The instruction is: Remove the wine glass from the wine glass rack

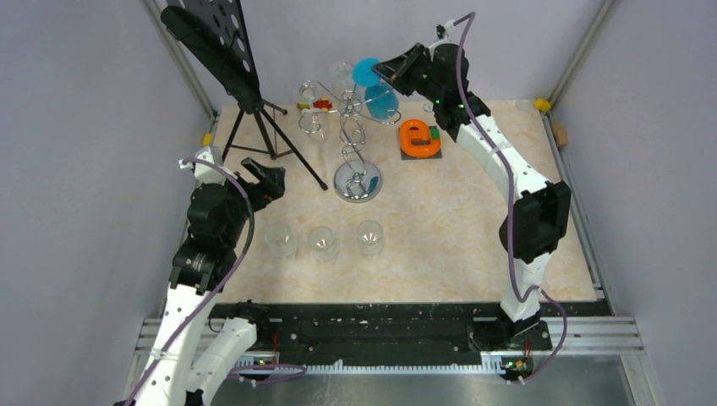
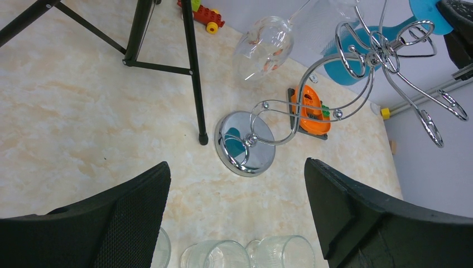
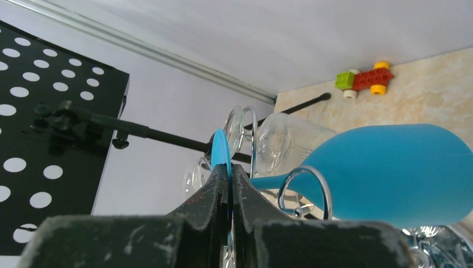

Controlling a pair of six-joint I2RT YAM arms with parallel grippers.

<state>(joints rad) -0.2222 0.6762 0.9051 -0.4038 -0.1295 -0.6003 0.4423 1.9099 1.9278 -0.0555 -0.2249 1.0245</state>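
Observation:
The chrome wine glass rack (image 1: 355, 127) stands mid-table on its round mirrored base (image 2: 245, 143). A blue wine glass (image 1: 380, 100) hangs from its top arms, bowl pointing right in the right wrist view (image 3: 390, 173), its stem running past a chrome hook loop (image 3: 304, 187). My right gripper (image 3: 229, 170) is shut on the thin blue foot disc (image 3: 221, 148) of that glass. A clear wine glass (image 2: 263, 47) also hangs from the rack. My left gripper (image 2: 237, 167) (image 1: 269, 179) is open and empty, well above the table to the left of the rack.
A black tripod music stand (image 1: 211, 42) rises at back left, one leg ending near the rack base. Three clear tumblers (image 1: 323, 244) sit in a row in front. An orange object (image 1: 419, 138) lies right of the rack; a small brick toy (image 1: 321, 104) lies behind and left of the rack.

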